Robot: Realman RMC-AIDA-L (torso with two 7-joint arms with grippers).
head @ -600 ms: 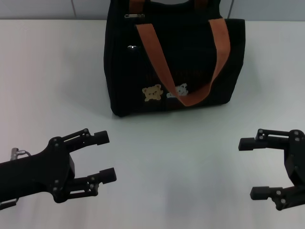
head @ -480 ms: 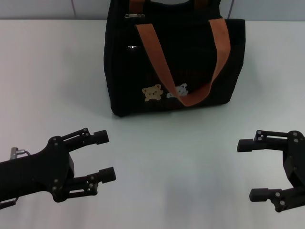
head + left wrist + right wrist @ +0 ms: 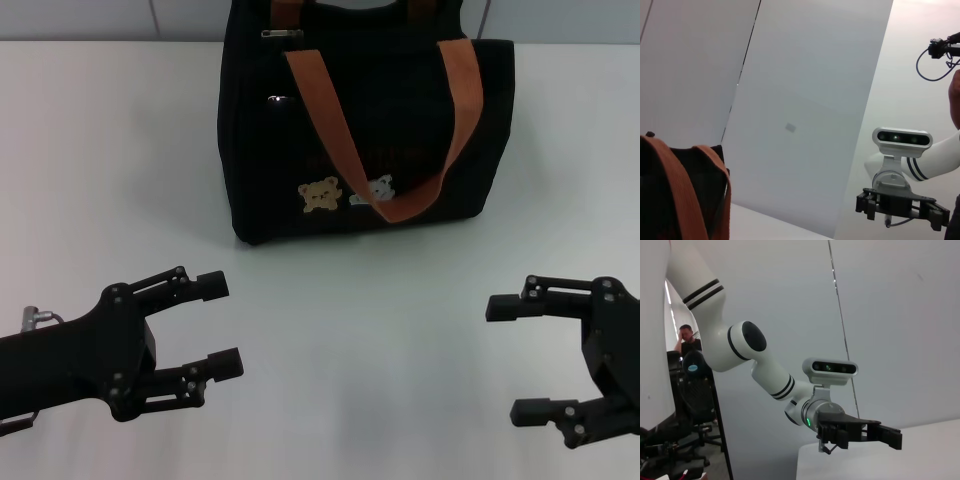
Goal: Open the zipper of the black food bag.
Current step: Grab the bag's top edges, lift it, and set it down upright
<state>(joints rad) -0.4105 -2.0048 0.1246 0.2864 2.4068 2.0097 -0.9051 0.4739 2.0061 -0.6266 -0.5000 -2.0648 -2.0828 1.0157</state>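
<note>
We see the white table [image 3: 120,150] filling the head view, with bare surface on both sides of the bag and in a broad band in front of it. The black food bag [image 3: 365,130] stands upright at the far middle of the table, its top cut off by the upper edge of the view. Two orange-brown straps [image 3: 330,130] hang down its front face and meet in a loop just beside the tan and white bear patches [image 3: 345,192]. Near the bag's upper left corner we make out a flat silver pull tab lying along the zipper [image 3: 282,33]; a smaller silver pull [image 3: 277,99] sits lower on the same side.

Our left gripper [image 3: 215,325] hovers at the near left of the table, its two fingers [image 3: 210,286] spread wide with nothing between them, pointing toward the middle. Our right gripper [image 3: 505,358] hovers at the near right, its fingers [image 3: 505,306] also wide apart and empty, pointing inward. Both are well apart from the bag, with open table between them and its front face, and open table between the two of them.

In the left wrist view a strap and a dark corner of the bag show low in the picture, with the other arm's gripper farther off; the right wrist view shows the left arm's gripper against a pale wall
</note>
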